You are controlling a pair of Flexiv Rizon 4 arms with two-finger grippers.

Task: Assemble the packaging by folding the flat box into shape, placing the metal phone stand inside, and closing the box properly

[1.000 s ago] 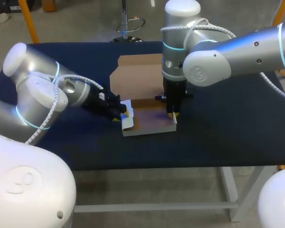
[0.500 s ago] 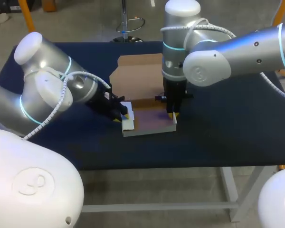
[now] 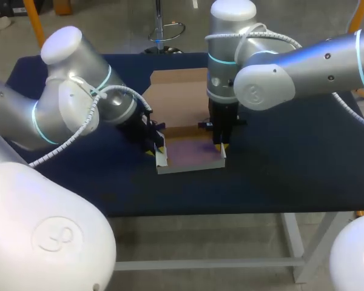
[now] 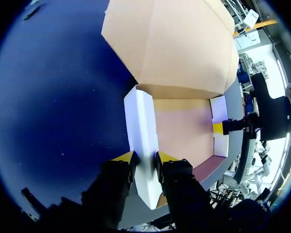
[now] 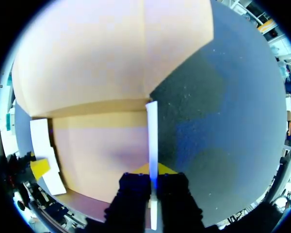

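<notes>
The shallow cardboard box [image 3: 191, 154], matt brown inside and white outside, sits mid-table [image 3: 279, 176] with its broad lid [image 3: 179, 97] open behind, the left hand [image 4: 144, 158] pinching the left flap [image 4: 141, 126] and the right hand [image 5: 153, 170] pinching the thin right flap [image 5: 152, 131], now that the left arm [image 3: 79, 103] has swung higher and stood its flap steeper.

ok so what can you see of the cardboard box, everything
The cardboard box is half folded: brown inside, white outside, a shallow tray on the dark blue table. Its lid flap lies open behind it. Its left wall stands upright, pinched by the left tool; its right wall likewise, by the right tool. Nothing is inside.
</notes>
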